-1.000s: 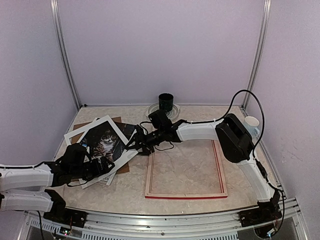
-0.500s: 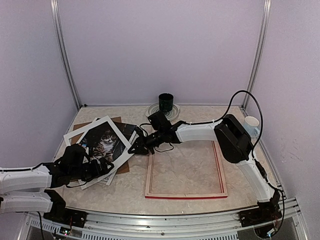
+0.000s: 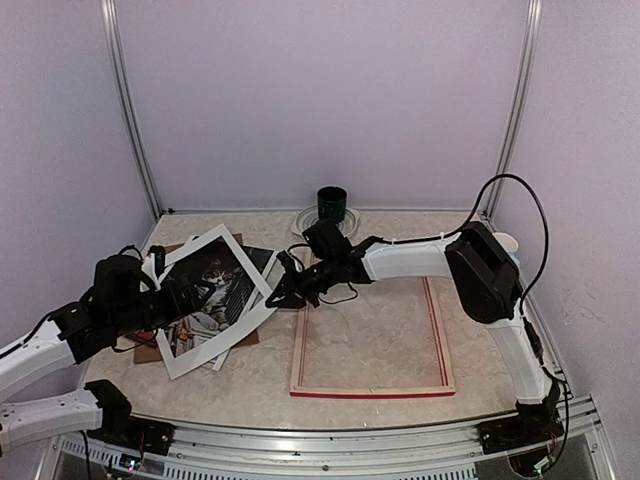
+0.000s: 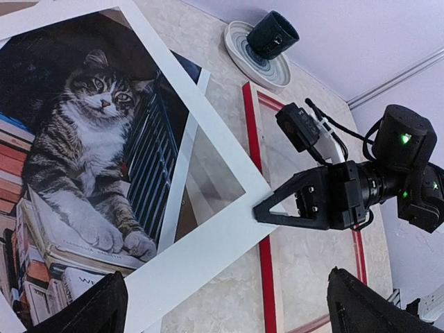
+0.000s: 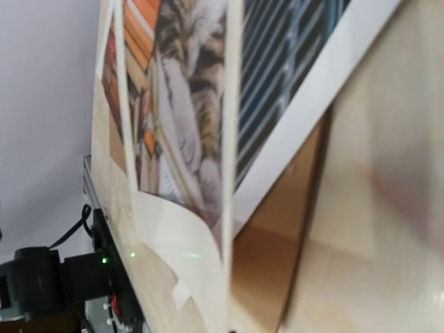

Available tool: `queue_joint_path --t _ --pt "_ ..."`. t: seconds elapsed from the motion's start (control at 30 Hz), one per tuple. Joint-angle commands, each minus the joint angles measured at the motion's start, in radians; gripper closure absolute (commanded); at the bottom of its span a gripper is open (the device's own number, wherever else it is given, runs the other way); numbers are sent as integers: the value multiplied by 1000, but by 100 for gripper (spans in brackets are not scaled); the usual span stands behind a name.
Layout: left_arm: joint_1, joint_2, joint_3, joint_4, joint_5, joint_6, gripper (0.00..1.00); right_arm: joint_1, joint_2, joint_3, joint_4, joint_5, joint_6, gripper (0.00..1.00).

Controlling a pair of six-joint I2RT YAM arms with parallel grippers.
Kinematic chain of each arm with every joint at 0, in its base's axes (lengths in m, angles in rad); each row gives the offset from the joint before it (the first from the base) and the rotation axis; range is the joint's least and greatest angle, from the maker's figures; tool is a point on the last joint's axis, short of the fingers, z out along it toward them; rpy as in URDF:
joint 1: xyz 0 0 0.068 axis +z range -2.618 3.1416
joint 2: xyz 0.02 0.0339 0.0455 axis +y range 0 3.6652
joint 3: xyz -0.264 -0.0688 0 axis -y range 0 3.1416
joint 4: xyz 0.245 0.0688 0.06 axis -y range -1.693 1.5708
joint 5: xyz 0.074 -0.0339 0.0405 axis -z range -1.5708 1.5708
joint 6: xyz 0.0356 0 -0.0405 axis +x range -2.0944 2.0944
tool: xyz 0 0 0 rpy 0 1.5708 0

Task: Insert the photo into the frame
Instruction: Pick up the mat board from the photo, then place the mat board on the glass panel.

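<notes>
A: Right fingers [image 4: 286, 208]?
B: Clamped tight on the right corner of the white mat [image 4: 208, 243]. That corner is up off the worktop [image 3: 260, 385] and the mat is tilted.
A: Left fingers [image 4: 97, 309]?
B: Spread wide, holding nothing, hanging over the left side of the stack.
A: Photo?
B: The photo [image 4: 90, 132] is left of centre, under the mat, with the cat showing through the window. One far corner pokes out past the mat. Can't tell if the print is caught in the pinch too.
A: Frame?
B: The frame [image 3: 370, 391] lies flat to the right of the stack, pale back up, nothing in it. Its far-left corner is just beside the pinched mat corner.
A: Step in hand?
B: My read: peeling the mat off to free the print. Lift slowly and swing the mat clear of the frame rail. The left fingers could pin the print's left edge so it doesn't ride up. Risks: the print dragging along, the mat bending at the corner.
</notes>
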Motion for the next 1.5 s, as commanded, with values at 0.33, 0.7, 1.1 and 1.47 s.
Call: queue_joint_path --t 0.33,0.7,1.1,1.47 --pt "-15 -71 51 -85 -34 30 1 4 -534 -578 151 193 -5 100" --pt "-26 -44 62 -60 -35 44 1 4 -870 -999 286 360 66 100" --pt "-37 0 81 -43 -35 52 1 -1 -1129 -1262 247 484 138 100" --pt "-54 46 93 -12 -36 53 1 -2 -1345 -1390 127 553 206 100"
